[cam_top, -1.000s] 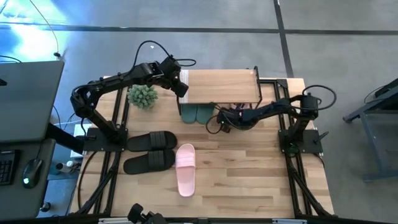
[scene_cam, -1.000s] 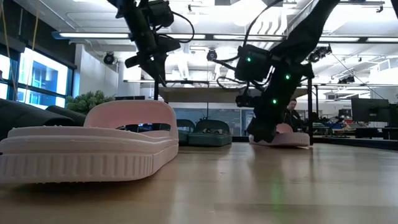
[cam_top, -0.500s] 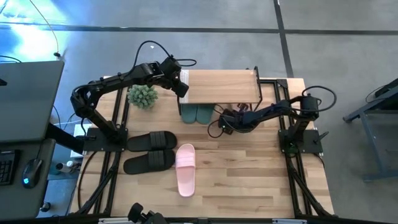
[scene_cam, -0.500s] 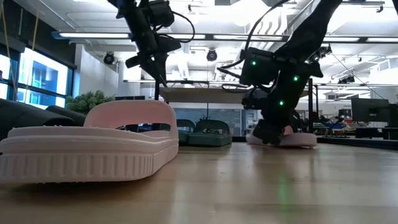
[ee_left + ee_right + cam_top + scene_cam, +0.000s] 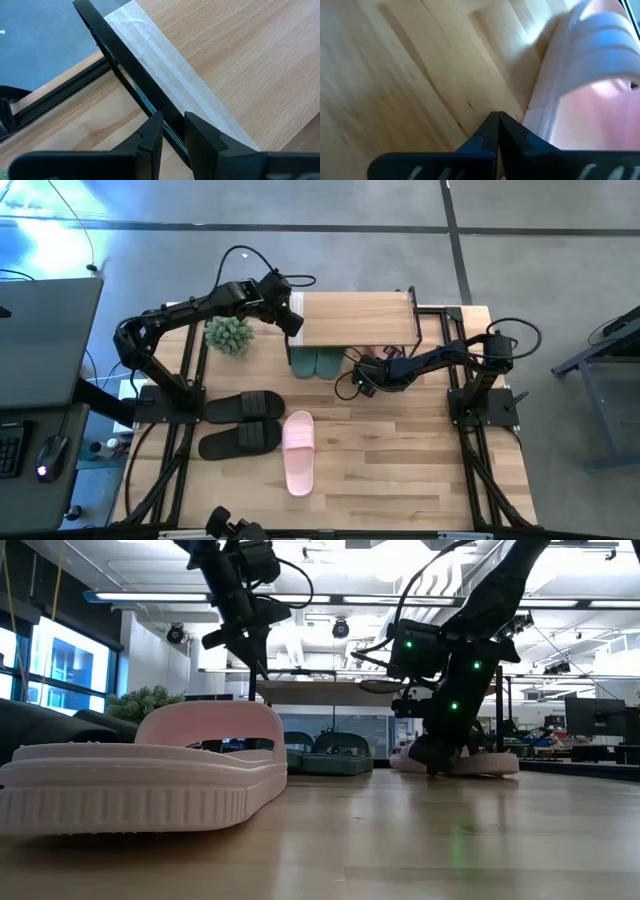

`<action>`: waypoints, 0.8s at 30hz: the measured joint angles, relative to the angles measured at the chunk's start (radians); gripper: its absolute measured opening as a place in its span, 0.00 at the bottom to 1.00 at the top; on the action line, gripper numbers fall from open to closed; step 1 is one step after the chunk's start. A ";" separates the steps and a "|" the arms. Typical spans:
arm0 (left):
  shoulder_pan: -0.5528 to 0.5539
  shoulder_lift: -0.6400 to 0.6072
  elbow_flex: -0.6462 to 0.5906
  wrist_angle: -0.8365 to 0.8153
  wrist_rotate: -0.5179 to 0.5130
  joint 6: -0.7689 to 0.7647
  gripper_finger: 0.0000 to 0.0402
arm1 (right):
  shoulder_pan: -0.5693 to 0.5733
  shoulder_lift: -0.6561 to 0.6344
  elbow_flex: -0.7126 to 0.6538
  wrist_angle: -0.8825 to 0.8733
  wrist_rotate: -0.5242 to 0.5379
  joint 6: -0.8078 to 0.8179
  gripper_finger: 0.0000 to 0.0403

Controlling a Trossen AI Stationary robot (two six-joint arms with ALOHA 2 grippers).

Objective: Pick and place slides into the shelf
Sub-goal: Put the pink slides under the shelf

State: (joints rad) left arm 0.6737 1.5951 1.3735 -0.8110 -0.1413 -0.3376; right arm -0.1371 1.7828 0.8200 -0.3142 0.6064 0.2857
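The shelf (image 5: 355, 318) stands at the table's far edge, and the dark green slides (image 5: 316, 363) rest on their soles under it. My left gripper (image 5: 292, 320) is shut on the shelf's left edge. My right gripper (image 5: 358, 377) is low at the shelf's front, shut, beside a pale pink slide (image 5: 480, 762) that lies on its sole on the table. This slide is mostly hidden in the high view. The other pink slide (image 5: 298, 452) and the black pair (image 5: 240, 420) lie on the table nearer the near edge. My left gripper (image 5: 172, 122) pinches the black metal bar (image 5: 150, 102) along the shelf's left edge between its two fingers. The fingers come slanting from above and the left and lie across the bar. The shelf stands on the table. My right gripper (image 5: 497, 116) has its shut fingers down at the table, against the side edge (image 5: 542, 100) of the pink slide. It comes slanting down from the table's right. The slide lies flat on the table.
A small green plant (image 5: 229, 333) stands left of the shelf, under my left arm. The near half of the table to the right of the lone pink slide is bare wood. Black frame rails run along the table's left and right sides.
My right gripper has moved a little toward the table's right along the shelf's front, staying shut. The pink slide beside it has slid along the table with it and turned slightly. My left arm has kept still.
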 joint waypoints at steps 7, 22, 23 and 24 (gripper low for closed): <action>0.000 0.000 0.000 0.000 -0.001 0.000 0.17 | 0.009 -0.001 0.000 0.016 -0.028 -0.025 0.00; 0.000 0.000 0.000 0.001 -0.001 0.000 0.17 | 0.154 -0.095 0.000 0.032 -0.369 -0.126 0.00; 0.000 0.000 0.000 0.001 -0.001 0.000 0.17 | 0.175 -0.105 0.000 0.039 -0.418 -0.149 0.00; 0.000 0.000 0.000 0.001 0.000 0.000 0.17 | 0.197 -0.114 0.000 0.054 -0.461 -0.167 0.00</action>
State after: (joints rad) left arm 0.6739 1.5951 1.3735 -0.8101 -0.1417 -0.3378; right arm 0.0598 1.6693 0.8200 -0.2605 0.1454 0.1192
